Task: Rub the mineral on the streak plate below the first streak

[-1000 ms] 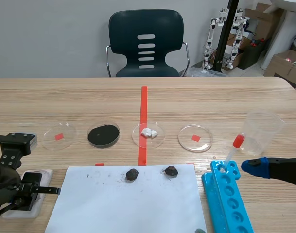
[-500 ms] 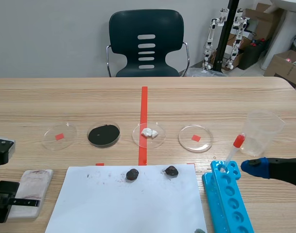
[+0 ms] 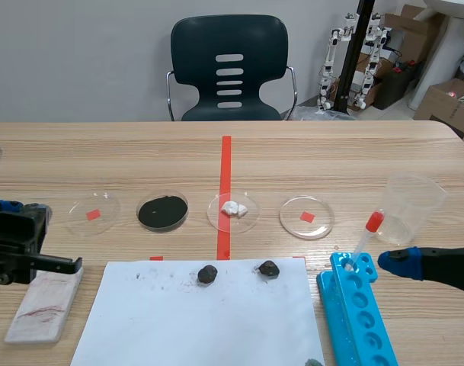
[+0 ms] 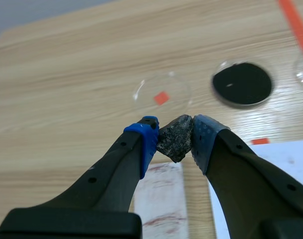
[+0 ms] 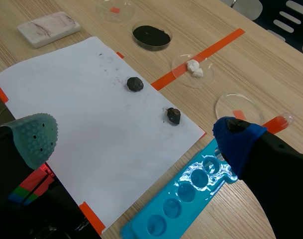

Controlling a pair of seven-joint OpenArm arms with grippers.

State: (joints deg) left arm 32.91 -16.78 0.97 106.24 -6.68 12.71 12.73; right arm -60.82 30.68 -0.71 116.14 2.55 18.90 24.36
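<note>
My left tool [image 4: 174,130] is clamped on the dark grey mineral [image 4: 174,143], holding it over the 12 o'clock end of the white streak plate [image 3: 41,309]. The plate shows reddish streaks and lies on the table [image 3: 292,164] at 9 o'clock of the paper sheet [image 3: 201,320]. My right tool [image 5: 135,130] hangs with its fingers wide apart at 3 o'clock of that sheet, by the blue well tray [image 3: 357,320].
</note>
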